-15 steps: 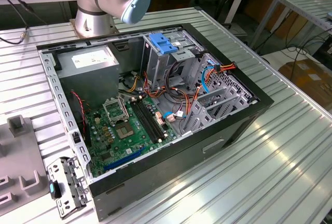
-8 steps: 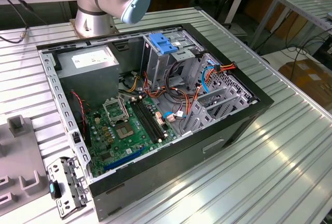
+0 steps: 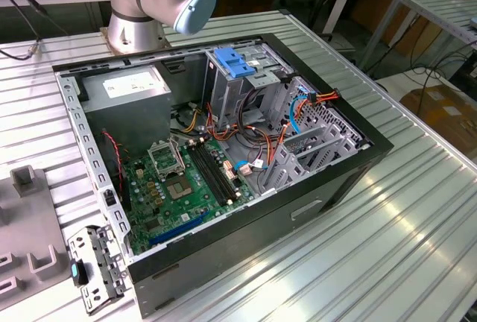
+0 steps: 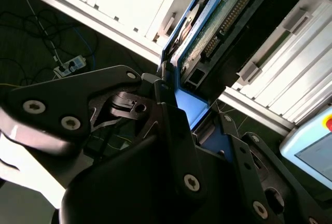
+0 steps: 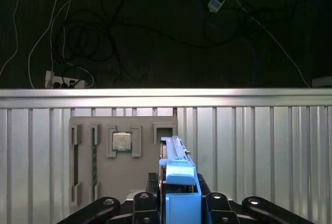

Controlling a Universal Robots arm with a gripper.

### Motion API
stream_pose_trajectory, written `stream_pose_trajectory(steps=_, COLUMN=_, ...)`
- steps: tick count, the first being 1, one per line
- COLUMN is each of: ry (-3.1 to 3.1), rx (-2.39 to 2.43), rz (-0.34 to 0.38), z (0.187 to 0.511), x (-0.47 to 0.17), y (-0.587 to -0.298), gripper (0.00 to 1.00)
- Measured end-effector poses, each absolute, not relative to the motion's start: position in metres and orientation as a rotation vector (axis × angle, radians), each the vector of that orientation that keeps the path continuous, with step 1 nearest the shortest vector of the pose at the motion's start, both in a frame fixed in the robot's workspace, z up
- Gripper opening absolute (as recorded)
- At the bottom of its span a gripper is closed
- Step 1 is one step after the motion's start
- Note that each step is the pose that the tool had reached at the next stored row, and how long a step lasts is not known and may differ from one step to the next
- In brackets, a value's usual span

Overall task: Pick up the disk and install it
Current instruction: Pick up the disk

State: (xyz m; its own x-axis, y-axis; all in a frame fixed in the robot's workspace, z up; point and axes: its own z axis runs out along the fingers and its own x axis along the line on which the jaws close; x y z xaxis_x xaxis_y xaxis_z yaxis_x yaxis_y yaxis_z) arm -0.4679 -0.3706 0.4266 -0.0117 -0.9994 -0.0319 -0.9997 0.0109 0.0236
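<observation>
One item in the grip: the disk [image 5: 176,156], carried on edge between the black fingers [image 5: 152,185] of the gripper [image 5: 179,206]. Jaws pinching the disk at its blue carrier rails, one finger against each flat side; confirmed in both wrist views. Green underside with a connector row exposed in the second wrist view, the blue rail running along the near edge.

Position of the disk, per the first wrist view: over the ribbed aluminium table [image 5: 259,146], at the edge of a grey fixture plate [image 5: 122,177]. Far end of the disk in line with a square pocket [image 5: 165,130] of that plate; contact or clearance there not determinable. One processor chip [image 5: 122,142] seated in a neighbouring pocket of the same plate. Beyond the table edge, dark floor with loose cables [image 5: 78,37] and a power strip [image 5: 65,83].

Exterior view: computer case [image 3: 261,218] lying open on the table, just beside the arm base [image 3: 149,1]. Inside the case:
- green motherboard [image 3: 186,180] on the floor of the case
- grey power-supply box [image 3: 130,87] in the corner nearest the arm base
- metal drive cage [image 3: 257,80] beside it, a blue latch [image 3: 232,62] on top
- orange, red and blue wiring [image 3: 298,109] bundled next to the cage
</observation>
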Motion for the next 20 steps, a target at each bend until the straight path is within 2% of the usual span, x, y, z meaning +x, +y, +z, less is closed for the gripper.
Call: stream_pose_trajectory(steps=20, ry=2.229, rx=-2.204, rz=0.062, z=0.442, x=-0.468, y=-0.371, gripper=0.37)
